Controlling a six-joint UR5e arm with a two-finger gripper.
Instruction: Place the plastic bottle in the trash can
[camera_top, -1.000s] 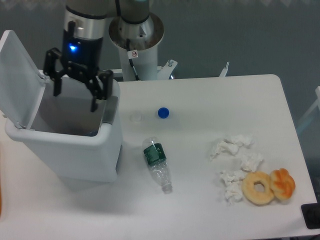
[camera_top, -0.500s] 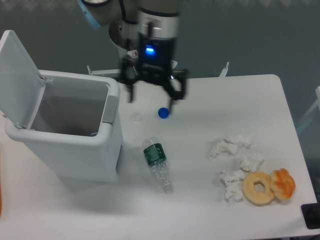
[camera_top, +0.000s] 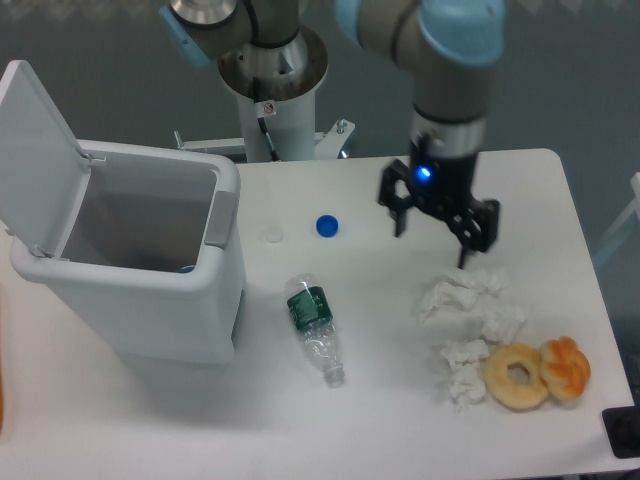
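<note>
The trash can (camera_top: 150, 320) stands open with its lid (camera_top: 40, 150) tipped back. I cannot see the big plastic bottle anywhere on the table. Deep inside the trash can a blue speck (camera_top: 187, 268) peeks out. That may be part of the plastic bottle, but too little shows to be sure.

A bottle like that is likely light and thin. It would be smooth and a bit slippery, and it would dent if squeezed hard. The best place to take it is across the middle, where the label gives some grip.

The gripper (camera_top: 432, 240) hangs far to the right of the trash can. Its fingers are spread apart and nothing is in them.

Just right of the trash can lies a small squashed bottle (camera_top: 315, 325) with a green label. That is not the one to bin. A blue cap (camera_top: 326, 226) and a pale cap (camera_top: 271, 235) sit near the trash can's right side. Much farther right are crumpled tissues (camera_top: 470, 300) and a doughnut (camera_top: 517, 376). Nothing blocks the trash can's opening.
</note>
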